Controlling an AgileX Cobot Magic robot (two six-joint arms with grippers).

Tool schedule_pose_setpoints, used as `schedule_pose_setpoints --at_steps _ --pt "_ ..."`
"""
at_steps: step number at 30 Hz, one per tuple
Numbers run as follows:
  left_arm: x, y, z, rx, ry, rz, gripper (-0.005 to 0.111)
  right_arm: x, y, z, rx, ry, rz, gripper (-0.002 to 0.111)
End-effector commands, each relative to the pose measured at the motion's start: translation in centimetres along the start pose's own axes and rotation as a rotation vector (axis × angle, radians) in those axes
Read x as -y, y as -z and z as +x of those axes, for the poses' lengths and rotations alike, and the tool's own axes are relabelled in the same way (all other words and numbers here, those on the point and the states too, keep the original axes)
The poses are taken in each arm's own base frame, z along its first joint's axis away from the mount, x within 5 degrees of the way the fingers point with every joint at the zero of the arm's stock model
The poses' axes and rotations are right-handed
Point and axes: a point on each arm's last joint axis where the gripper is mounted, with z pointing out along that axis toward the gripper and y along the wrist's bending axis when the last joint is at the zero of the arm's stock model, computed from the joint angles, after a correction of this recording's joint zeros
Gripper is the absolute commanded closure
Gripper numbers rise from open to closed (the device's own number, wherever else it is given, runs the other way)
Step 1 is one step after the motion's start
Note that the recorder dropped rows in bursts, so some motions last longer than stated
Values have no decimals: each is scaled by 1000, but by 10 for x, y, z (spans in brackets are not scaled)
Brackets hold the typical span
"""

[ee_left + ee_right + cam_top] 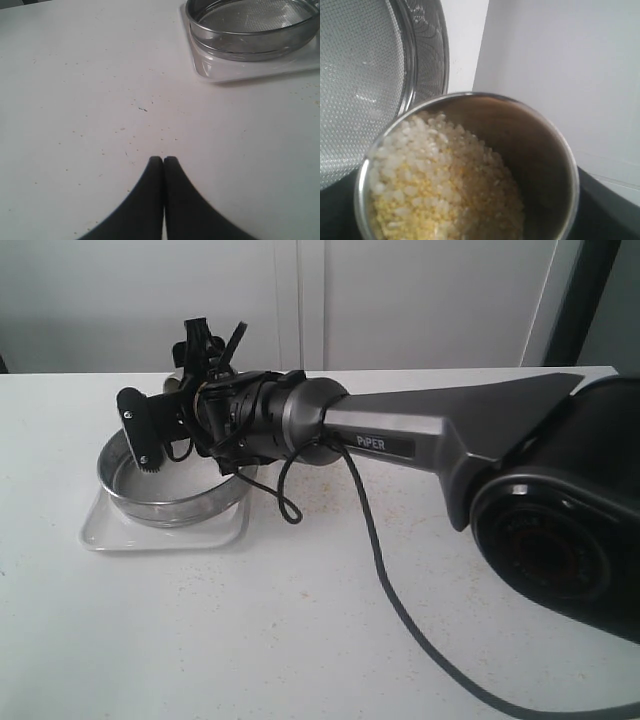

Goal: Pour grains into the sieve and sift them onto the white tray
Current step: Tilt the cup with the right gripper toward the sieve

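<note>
White table: sieve sits on tray. Right gripper clamps tilted cup of grains by sieve; left gripper pressed together over table.

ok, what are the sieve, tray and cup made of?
sieve: looks like steel, a shiny reflective ring with a fine woven wire mesh bottom.
white tray: probably plastic, glossy and slightly translucent at the rim.
cup: likely stainless steel, dull brushed grey inside with a brighter rim; it holds the grains.
</note>
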Motion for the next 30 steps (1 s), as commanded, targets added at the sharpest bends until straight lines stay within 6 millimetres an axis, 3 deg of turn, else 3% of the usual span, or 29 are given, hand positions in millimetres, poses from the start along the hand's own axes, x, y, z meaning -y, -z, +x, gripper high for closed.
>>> schedule_pose_setpoints --at_steps 1,30 --pt "0 0 1 1 5 0 107 5 1 0 -4 38 16 108" --pt "0 0 1 1 5 0 107 2 -2 0 -10 178 27 108"
